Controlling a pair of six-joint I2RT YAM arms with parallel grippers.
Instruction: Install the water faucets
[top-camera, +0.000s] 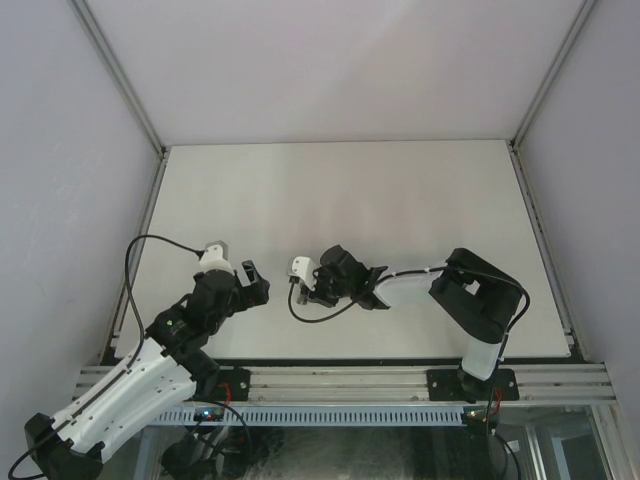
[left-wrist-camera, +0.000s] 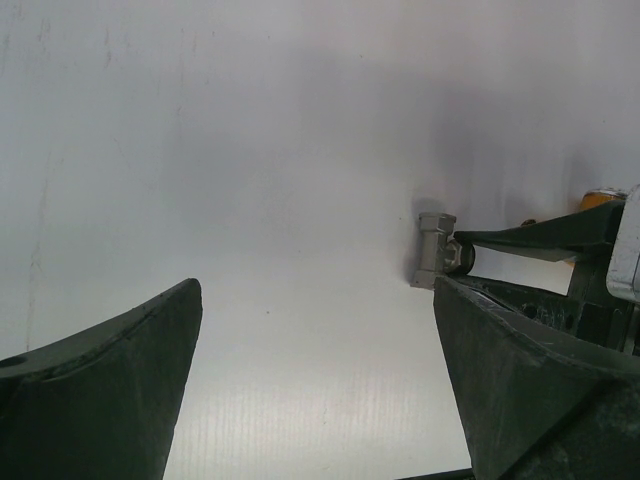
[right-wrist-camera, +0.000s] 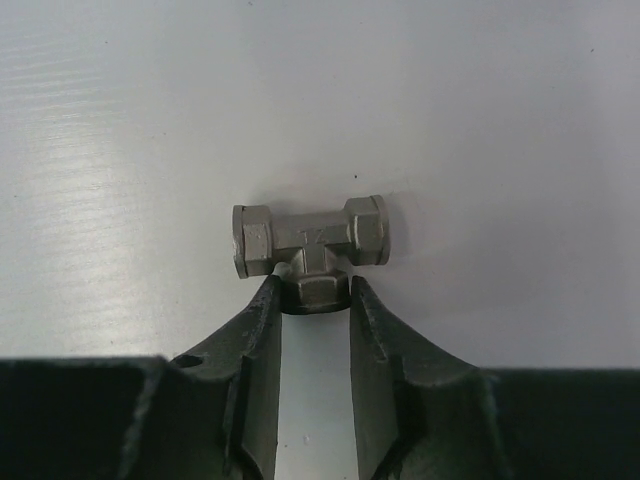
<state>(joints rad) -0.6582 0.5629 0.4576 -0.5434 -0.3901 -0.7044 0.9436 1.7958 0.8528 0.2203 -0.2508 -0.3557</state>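
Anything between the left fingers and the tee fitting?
No. Left wrist view shows only bare table between the open left gripper and the tee fitting.

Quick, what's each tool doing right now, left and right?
Left tool: open, holding nothing.
Right tool: closed on the stem of the grey tee fitting.

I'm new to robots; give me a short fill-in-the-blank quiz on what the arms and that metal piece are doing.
The grey metal fitting is shaped like the letter ____.
The jaws pinching its stem are on the robot's ____ side.
The jaws on the left stand ____, holding nothing.
Missing words: T; right; open.
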